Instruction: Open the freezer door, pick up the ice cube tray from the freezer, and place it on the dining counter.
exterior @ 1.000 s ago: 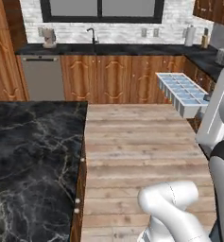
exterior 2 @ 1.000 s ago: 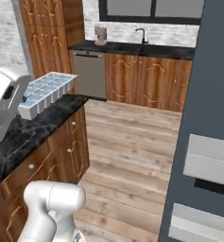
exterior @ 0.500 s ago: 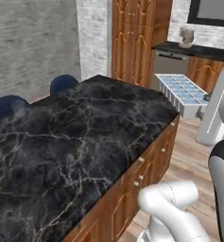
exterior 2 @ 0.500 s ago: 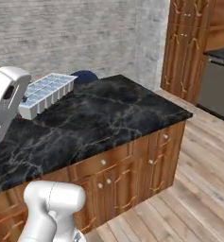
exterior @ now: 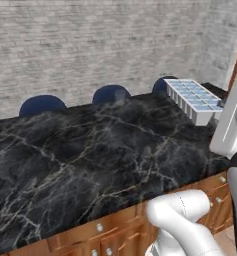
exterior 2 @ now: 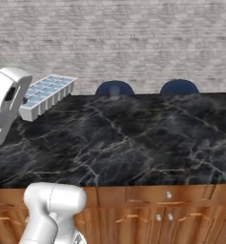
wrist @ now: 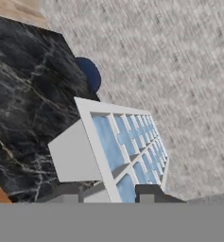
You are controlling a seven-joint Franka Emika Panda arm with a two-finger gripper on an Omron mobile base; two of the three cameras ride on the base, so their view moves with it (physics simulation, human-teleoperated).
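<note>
gripper (wrist: 111,193) of mine clamped on the near end of the ice tray (wrist: 125,151); counter (wrist: 23,94) below it.

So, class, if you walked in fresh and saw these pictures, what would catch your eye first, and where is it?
First, the white ice cube tray with pale blue cells, held in the air in the robot's shut hand, above one end of the dining counter. Next, that counter itself: a broad black marble slab with white veins on a brown wooden base. Behind it, rounded blue chair backs peek up against a grey brick wall.
</note>
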